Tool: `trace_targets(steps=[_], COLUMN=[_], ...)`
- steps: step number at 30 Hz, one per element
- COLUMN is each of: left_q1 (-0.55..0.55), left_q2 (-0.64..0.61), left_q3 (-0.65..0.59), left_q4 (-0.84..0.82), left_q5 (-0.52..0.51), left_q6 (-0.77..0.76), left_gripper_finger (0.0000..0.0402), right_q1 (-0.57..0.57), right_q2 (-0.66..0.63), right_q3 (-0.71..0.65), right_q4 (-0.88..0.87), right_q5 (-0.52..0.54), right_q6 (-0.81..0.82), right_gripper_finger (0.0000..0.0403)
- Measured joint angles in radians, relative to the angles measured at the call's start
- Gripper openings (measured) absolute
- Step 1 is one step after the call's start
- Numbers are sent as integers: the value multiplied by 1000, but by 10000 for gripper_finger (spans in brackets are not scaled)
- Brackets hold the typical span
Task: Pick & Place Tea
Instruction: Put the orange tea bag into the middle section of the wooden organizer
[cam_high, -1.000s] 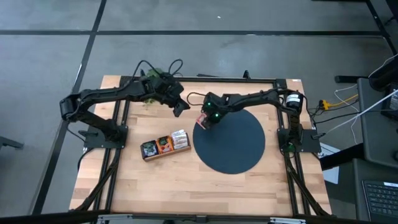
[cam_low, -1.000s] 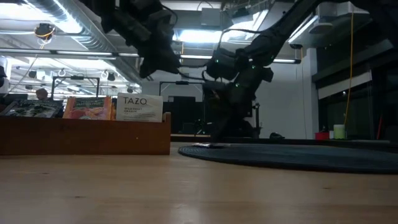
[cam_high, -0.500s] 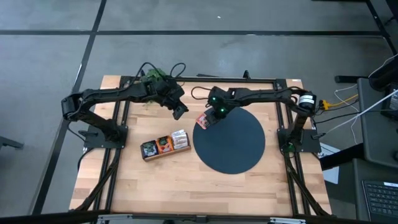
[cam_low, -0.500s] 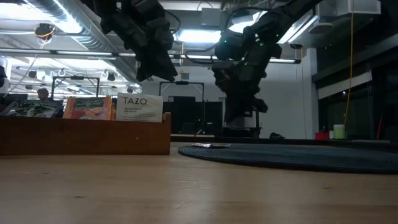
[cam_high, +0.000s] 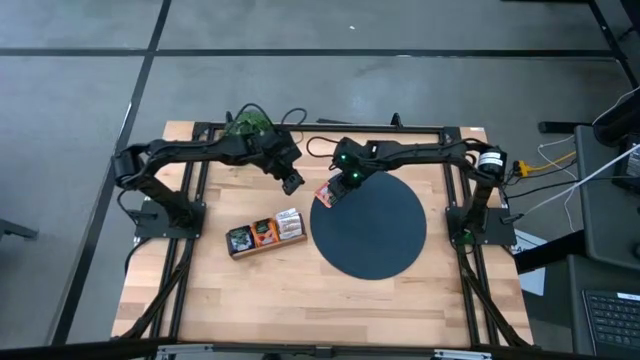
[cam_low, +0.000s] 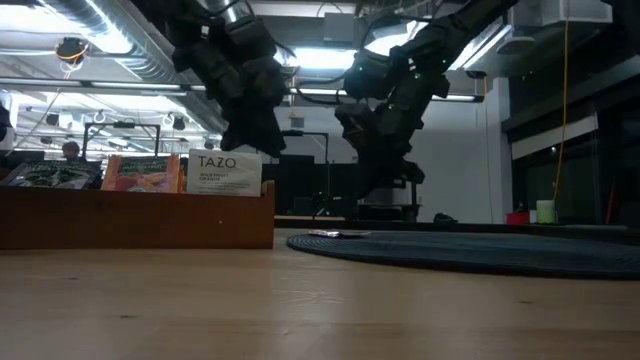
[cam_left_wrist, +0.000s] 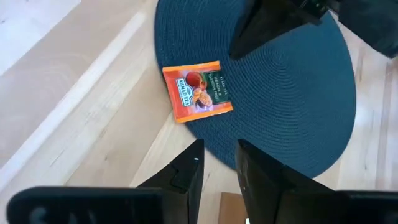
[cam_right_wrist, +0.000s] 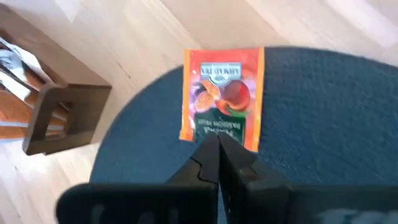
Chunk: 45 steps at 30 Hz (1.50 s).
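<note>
One orange tea sachet (cam_high: 327, 194) with a fruit picture lies flat on the far-left edge of the dark round mat (cam_high: 372, 230), one corner over the wood; it also shows in both wrist views (cam_left_wrist: 198, 91) (cam_right_wrist: 224, 96). My right gripper (cam_right_wrist: 217, 146) hangs shut just above it, lifted off the mat in the low view (cam_low: 375, 180). My left gripper (cam_left_wrist: 217, 171) hovers left of the mat (cam_high: 292, 184), its fingers slightly apart, holding nothing. More sachets stand upright in the wooden tray (cam_high: 265, 234).
The tray (cam_low: 135, 215) sits left of the mat, near the table's middle. A green plant (cam_high: 246, 124) and cables lie at the far edge behind my left arm. Bare wood stretches along the near side of the table.
My right gripper has risen from the mat's edge, where it was low beside the sachet, and now hangs clear above it. The sachet stays flat where it was. My left gripper has moved a little lower.
</note>
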Motion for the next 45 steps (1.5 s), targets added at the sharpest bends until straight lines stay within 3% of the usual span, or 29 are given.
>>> trace_targets(steps=[12, 20, 30, 45], left_q1=[0, 0, 0, 36], left_q2=[11, 10, 22, 194], left_q3=[0, 0, 1, -8], left_q4=[91, 119, 65, 50], left_q5=[0, 1, 3, 88], left_q6=[-3, -33, -209, -288], left_gripper_finger=[88, 88, 89, 166], right_q1=[-15, -18, -17, -16], right_q2=[18, 124, 136, 139], right_q3=[-190, -203, -206, -209], right_q4=[300, 346, 393, 433], right_q5=[-37, -92, -78, -61], right_q6=[145, 152, 154, 163], right_gripper_finger=[2, 1, 1, 0])
